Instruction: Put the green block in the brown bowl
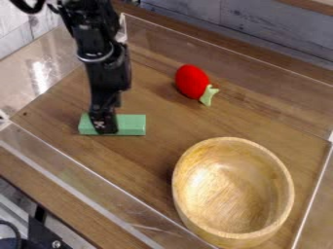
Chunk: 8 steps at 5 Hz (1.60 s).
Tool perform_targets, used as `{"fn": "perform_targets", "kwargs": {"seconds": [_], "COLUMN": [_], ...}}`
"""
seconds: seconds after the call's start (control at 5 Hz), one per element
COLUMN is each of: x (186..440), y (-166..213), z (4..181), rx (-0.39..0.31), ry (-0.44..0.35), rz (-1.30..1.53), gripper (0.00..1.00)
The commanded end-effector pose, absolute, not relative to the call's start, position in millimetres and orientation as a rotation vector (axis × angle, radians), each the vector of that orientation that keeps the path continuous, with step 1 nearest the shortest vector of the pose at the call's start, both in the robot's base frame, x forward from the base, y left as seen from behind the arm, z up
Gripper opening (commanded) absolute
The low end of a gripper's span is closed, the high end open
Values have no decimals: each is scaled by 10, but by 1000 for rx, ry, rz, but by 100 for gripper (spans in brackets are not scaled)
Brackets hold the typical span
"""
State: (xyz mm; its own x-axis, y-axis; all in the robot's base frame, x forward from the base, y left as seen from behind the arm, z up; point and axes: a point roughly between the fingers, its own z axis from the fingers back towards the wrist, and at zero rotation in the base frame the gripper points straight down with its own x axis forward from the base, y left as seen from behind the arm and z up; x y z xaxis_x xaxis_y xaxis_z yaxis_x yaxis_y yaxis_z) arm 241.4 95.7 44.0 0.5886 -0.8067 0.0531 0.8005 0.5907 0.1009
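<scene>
The gripper (104,124) stands wide open at the left end of the block (128,124), holding nothing; the block lies at nine o'clock on the surface (143,175), the bowl (233,193) at four.

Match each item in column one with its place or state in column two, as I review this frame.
Column one
1. flat green rectangular block
2. round light-brown wooden bowl
3. rounded red object with a pale green tip
4. black gripper

Column two
A. open, down at the left part of the block
B. nothing in it
C. beyond the bowl, near the far edge of the table
D. flat on the table, partly hidden by the gripper

Pairs: 1-D; 2-B; 3-C; 4-A
</scene>
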Motion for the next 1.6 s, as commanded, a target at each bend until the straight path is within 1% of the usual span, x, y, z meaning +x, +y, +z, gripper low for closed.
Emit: {"fn": "perform_targets", "kwargs": {"seconds": [0.0, 0.2, 0.4, 0.6, 1.0, 1.2, 1.4], "x": [2595, 2632, 2610, 2586, 2485, 2444, 2390], "y": [946, 935, 980, 1034, 1053, 1025, 1018], "z": [544, 534, 579, 624, 638, 626, 521], "rx": [76, 39, 13, -13, -71, -102, -117], "ry": [-156, -168, -176, -180, -173, -175, -165], "rz": [-987, -1027, -1014, -1007, -1055, -1095, -1093], "gripper": [100, 100, 100, 100, 100, 100, 100]}}
